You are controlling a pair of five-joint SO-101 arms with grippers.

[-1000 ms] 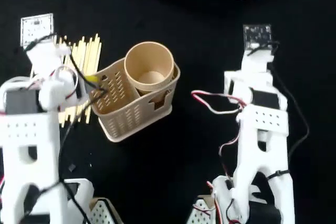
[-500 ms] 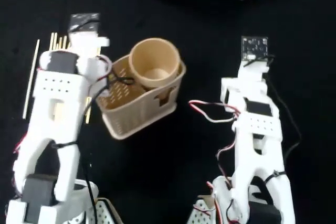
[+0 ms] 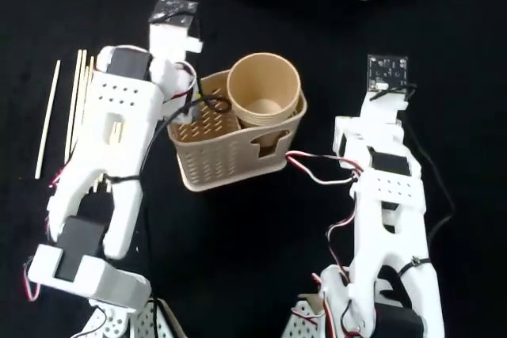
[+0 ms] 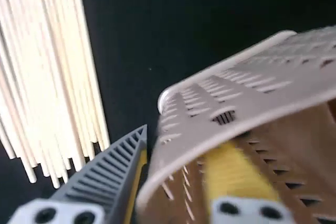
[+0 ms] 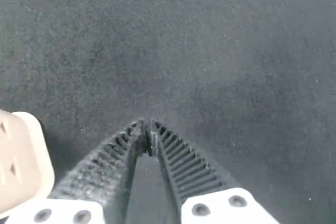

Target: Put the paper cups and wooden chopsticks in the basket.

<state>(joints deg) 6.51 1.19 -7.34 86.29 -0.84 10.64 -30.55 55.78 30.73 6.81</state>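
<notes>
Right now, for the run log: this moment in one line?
left gripper: releasing basket wall; right gripper: shut over table; paper cups: in basket; chopsticks: on table

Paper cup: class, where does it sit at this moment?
In the high view, the paper cup stands in the basket compartment nearer the right arm, mid-table.

left pincer [image 4: 176, 153] dragged basket [image 3: 230, 161] rightward, away from chopsticks [image 4: 50, 77]

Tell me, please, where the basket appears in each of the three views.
High view: basket mid-table, paper cup inside, chopsticks beside it.
Left wrist view: its slotted wall between the left gripper's fingers, next to the chopsticks.
Right wrist view: a beige corner at the edge, beside the shut right gripper.
Shared landmark: the black table.
</notes>
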